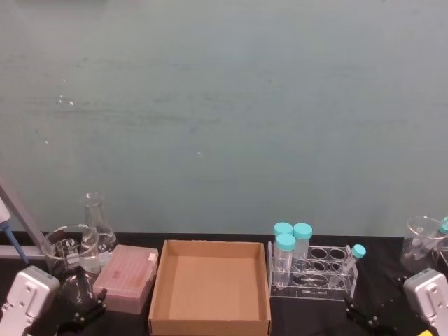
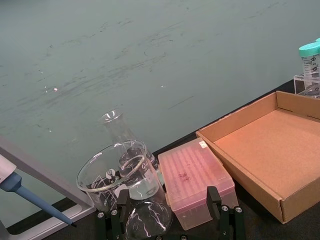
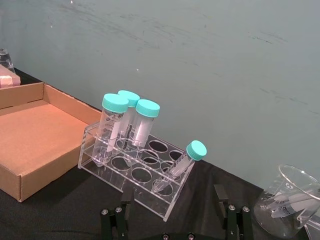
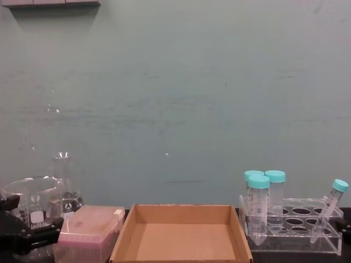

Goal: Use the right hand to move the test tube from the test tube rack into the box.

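Currently tube [image 1: 350,264] leans in rack [image 1: 316,281], just beyond rt tool [image 1: 369,316].

Centre bottom of the head view: the box [image 1: 210,288] is plain brown cardboard, matt and a little fibrous. Just right of it, the test tube rack [image 1: 315,283] is clear acrylic, glossy, its edges catching light. The test tube [image 1: 348,267] is smooth clear plastic under a teal plastic cap, and so are the wider tubes [image 1: 285,260]. Lower left, the pink box [image 1: 126,278] is translucent, cloudy plastic. The flask [image 1: 96,224] and beaker [image 1: 66,248] are shiny clear glass. The counter [image 1: 308,318] is matt black. Behind, the wall [image 1: 224,105] is dull teal and scuffed.
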Robot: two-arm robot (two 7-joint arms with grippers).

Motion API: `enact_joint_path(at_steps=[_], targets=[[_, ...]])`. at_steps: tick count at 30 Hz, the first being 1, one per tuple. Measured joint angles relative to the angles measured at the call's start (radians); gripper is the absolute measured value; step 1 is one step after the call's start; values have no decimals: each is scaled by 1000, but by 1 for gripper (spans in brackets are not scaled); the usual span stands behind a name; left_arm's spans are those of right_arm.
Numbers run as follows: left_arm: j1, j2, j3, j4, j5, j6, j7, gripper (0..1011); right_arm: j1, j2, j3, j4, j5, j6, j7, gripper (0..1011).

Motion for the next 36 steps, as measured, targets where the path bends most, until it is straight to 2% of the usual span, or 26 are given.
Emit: enact_joint_path(at_steps=[36], targets=[[0, 0, 0, 0, 0, 0, 0, 1000, 0, 0, 0, 0, 0, 0, 0, 1000]])
